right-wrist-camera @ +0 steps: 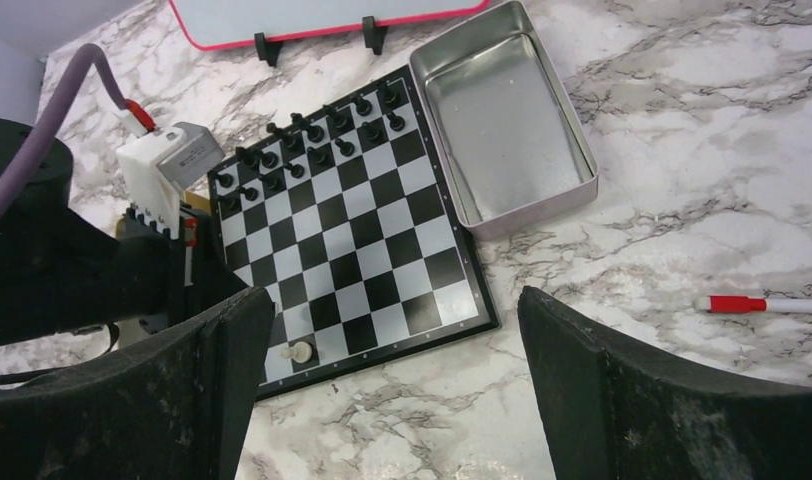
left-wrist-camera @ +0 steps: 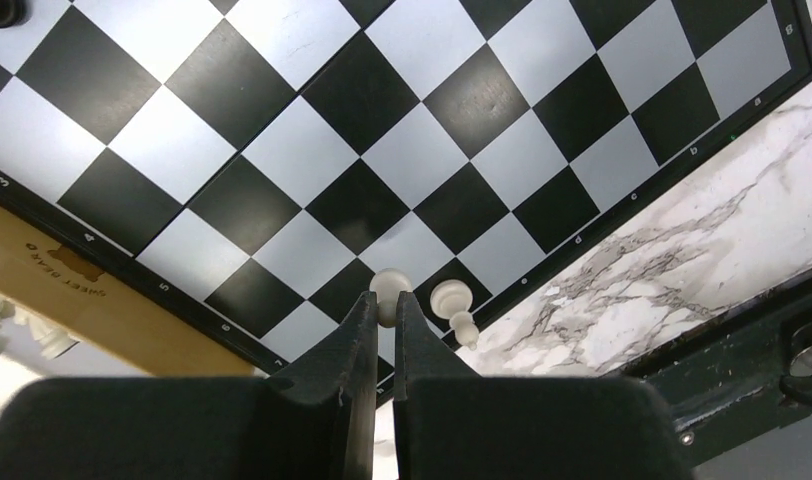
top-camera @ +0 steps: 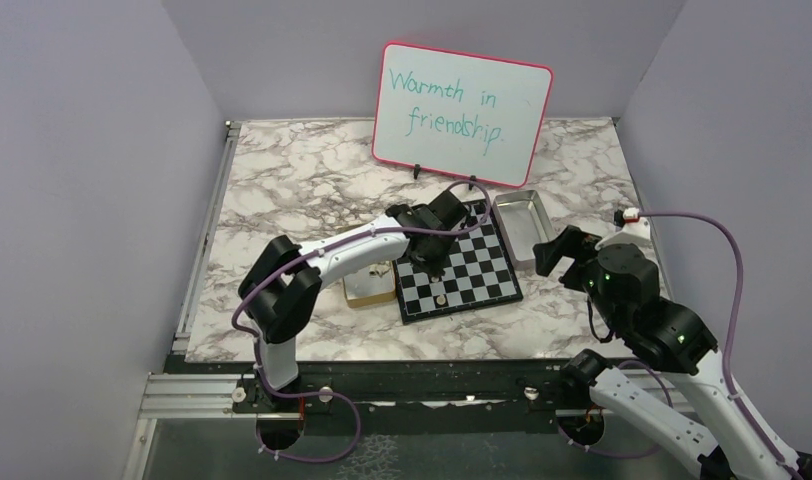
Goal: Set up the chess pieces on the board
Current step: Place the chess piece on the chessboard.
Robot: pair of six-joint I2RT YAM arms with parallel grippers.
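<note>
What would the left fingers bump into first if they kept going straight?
Probably the board, near its edge. The piece the left fingers pinch would touch it first; depth is unclear.

Cream piece [left-wrist-camera: 388, 284] half hidden by left tool [left-wrist-camera: 382, 308], board [left-wrist-camera: 382, 150] cropped at edges — black pieces [right-wrist-camera: 315, 133] too tiny to identify

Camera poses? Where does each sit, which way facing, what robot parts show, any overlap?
Top external: above and behind the robot, looking down; shows left arm, right arm, board.
Left wrist: on the left arm, close over the board's near edge; left end effector shut on a cream piece.
Right wrist: raised, tilted down at board and tray; right end effector open.
Shared: both wrist views show the standing cream pawn.
</note>
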